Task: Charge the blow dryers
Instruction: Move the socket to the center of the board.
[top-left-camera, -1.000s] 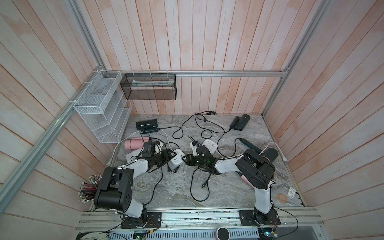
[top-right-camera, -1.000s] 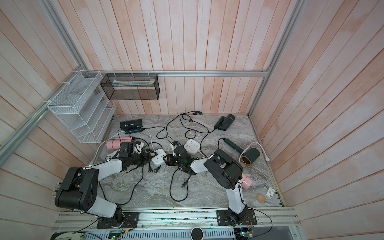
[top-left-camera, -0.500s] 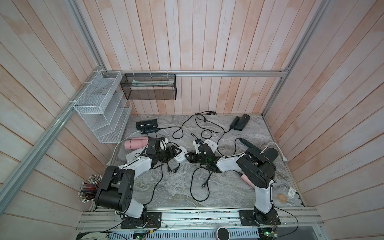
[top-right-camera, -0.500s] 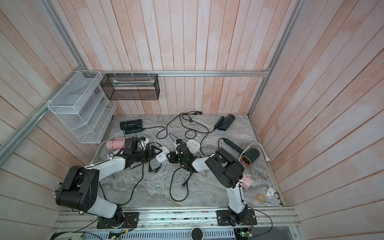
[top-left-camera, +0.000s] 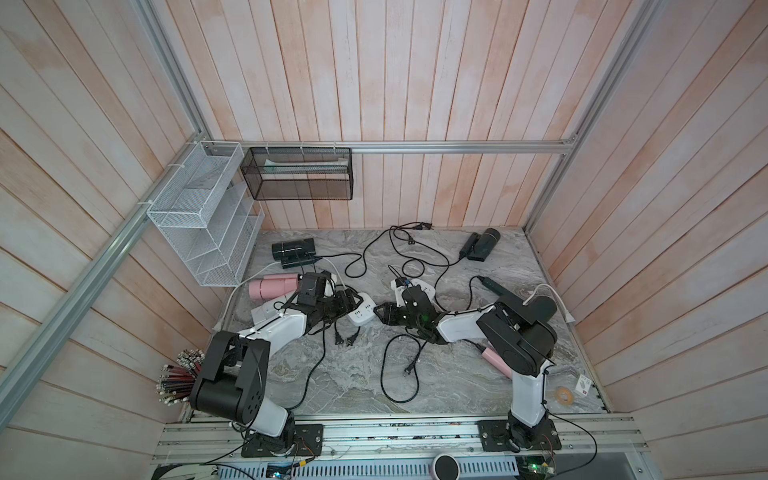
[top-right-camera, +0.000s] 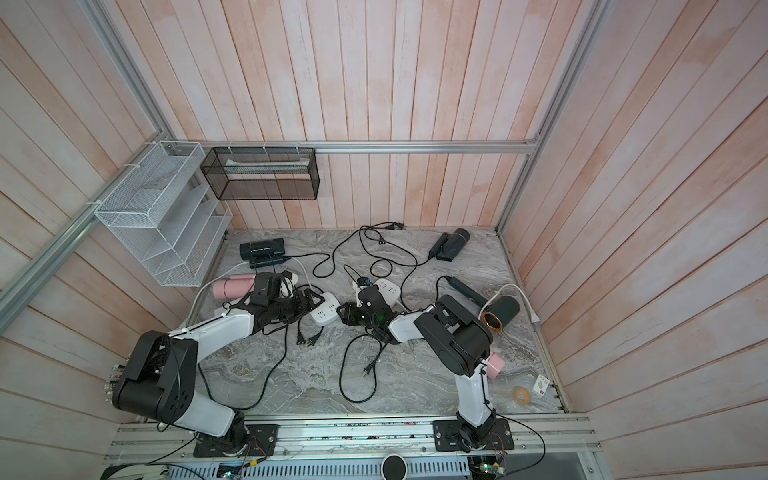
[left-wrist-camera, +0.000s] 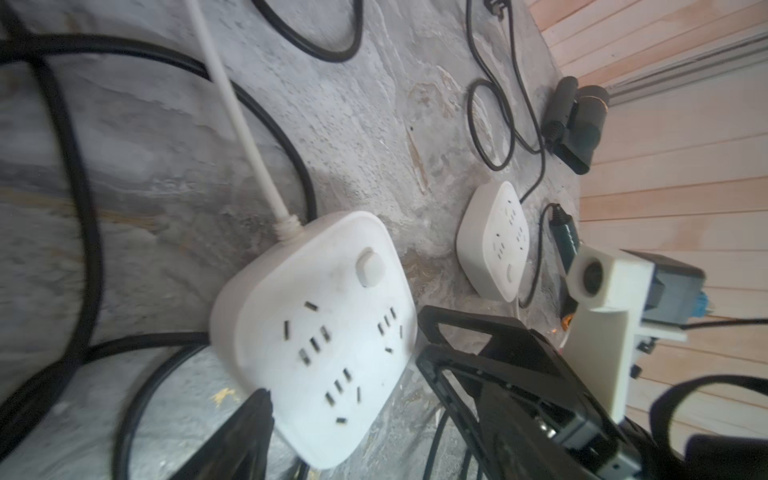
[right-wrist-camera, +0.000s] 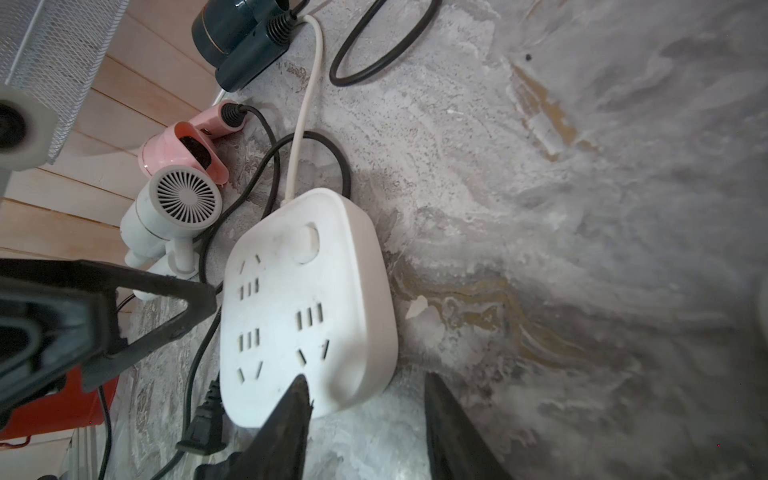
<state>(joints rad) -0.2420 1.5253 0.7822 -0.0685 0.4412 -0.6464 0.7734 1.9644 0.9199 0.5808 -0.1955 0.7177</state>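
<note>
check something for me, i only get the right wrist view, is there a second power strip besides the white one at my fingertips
observer: Yes. The left wrist view shows a second white power strip nearer the back wall, with no plug in the sockets that show.
operator: any loose plug i can't see
observer: One black plug lies on the marble table, just on the near side of the right arm. It shows in both top views.
operator: dryers on my side
observer: A pink blow dryer lies under that arm, mostly hidden by it.
</note>
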